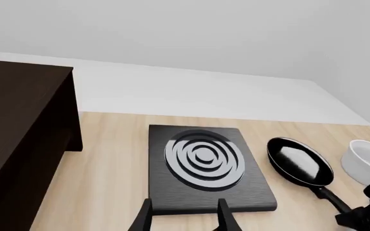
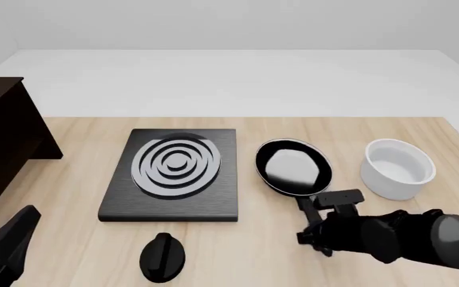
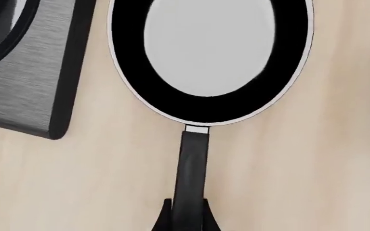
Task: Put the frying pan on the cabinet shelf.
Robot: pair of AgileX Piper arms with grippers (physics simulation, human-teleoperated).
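Lying on the pale wooden tabletop (image 2: 70, 221) toward its right edge, the small round black frying pan with a glossy grey inside (image 2: 293, 167) sits between the black square stove plate with silver rings (image 2: 174, 173) and the white round bowl (image 2: 397, 168), its long axis running from far edge to near edge, bowl end away and handle pointing back at the arms. The right pincer (image 3: 185, 211) is the nearer one: its two fingers straddle the handle close on either side, apparently clamped on it. The left pincer (image 1: 183, 216) hangs spread and empty near the stove plate. The large, almost black boxy wooden cabinet (image 2: 2, 143) stands at the far left edge, well apart, so the carry must cross leftward over the stove plate.
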